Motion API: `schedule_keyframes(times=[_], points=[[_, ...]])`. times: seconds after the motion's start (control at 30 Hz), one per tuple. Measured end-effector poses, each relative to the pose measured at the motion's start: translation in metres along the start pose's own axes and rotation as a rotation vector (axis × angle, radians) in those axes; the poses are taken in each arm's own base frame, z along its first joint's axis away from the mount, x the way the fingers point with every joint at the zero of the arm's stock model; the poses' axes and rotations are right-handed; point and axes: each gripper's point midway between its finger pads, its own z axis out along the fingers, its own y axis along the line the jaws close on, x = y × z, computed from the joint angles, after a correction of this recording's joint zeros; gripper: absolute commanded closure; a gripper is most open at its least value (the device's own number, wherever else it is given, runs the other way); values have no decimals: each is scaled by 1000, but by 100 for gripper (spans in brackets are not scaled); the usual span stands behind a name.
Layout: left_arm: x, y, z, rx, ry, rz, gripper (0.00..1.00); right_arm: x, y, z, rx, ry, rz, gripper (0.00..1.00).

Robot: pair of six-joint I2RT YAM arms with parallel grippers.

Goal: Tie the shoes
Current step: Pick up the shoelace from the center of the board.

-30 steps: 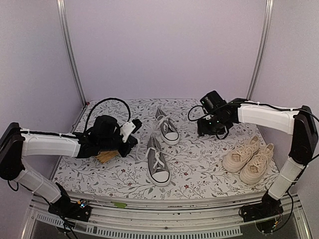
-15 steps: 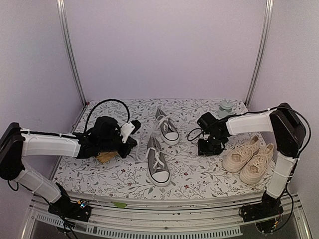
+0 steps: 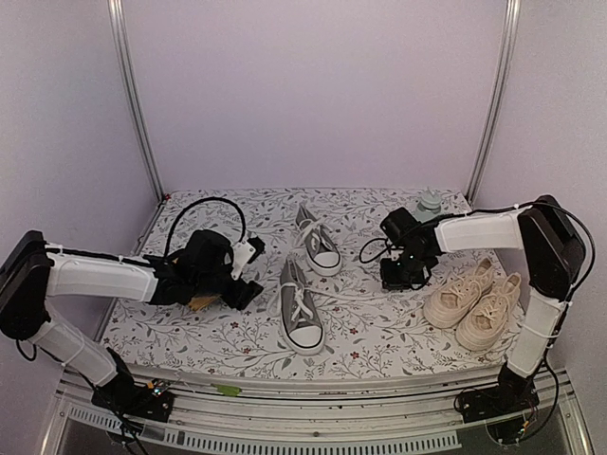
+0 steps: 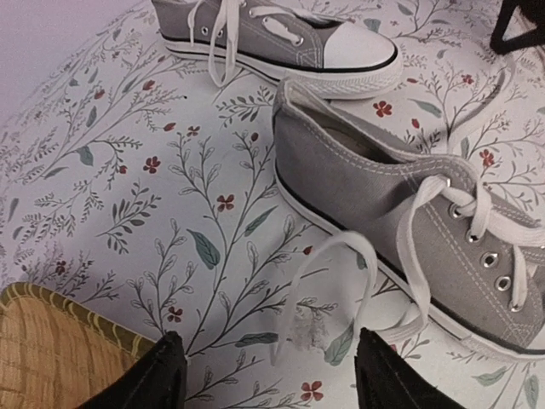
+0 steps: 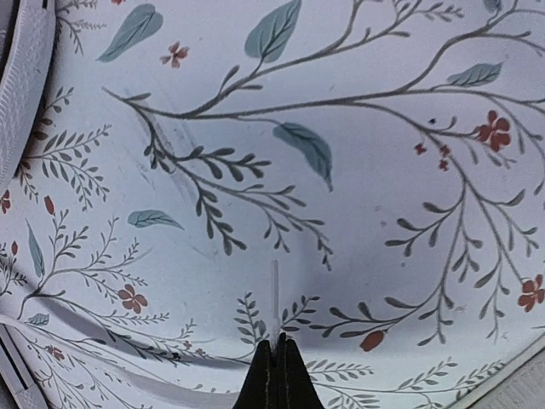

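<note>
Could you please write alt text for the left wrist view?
Two grey sneakers with white laces lie on a floral tablecloth; the nearer sneaker's loose lace end rests just ahead of the open left gripper. A woven mat corner shows lower left.

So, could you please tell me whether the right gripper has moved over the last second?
Yes. The right gripper has come down and toward the near edge of the table, ending closer to the cream sneakers, which have not shifted.

Floral cloth (image 3: 379,322), grey shoes (image 3: 301,313), cream shoes (image 3: 472,301)
</note>
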Motion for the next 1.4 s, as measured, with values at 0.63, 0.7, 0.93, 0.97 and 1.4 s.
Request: schedule_keyframes(times=[0.63, 0.7, 0.93, 0.97, 1.4], points=[[-8, -5, 8, 4, 91, -554, 61, -67, -4, -47, 53, -199, -172, 100], [8, -9, 16, -2, 149, -552, 58, -68, -4, -48, 52, -205, -181, 99], [51, -11, 47, -58, 328, -415, 56, -67, -4, -53, 48, -217, -197, 99], [54, -10, 50, -70, 340, -402, 56, -66, -5, -54, 48, -218, -197, 99], [54, -1, 59, -79, 345, -323, 69, -67, -4, -57, 47, -225, -218, 99]])
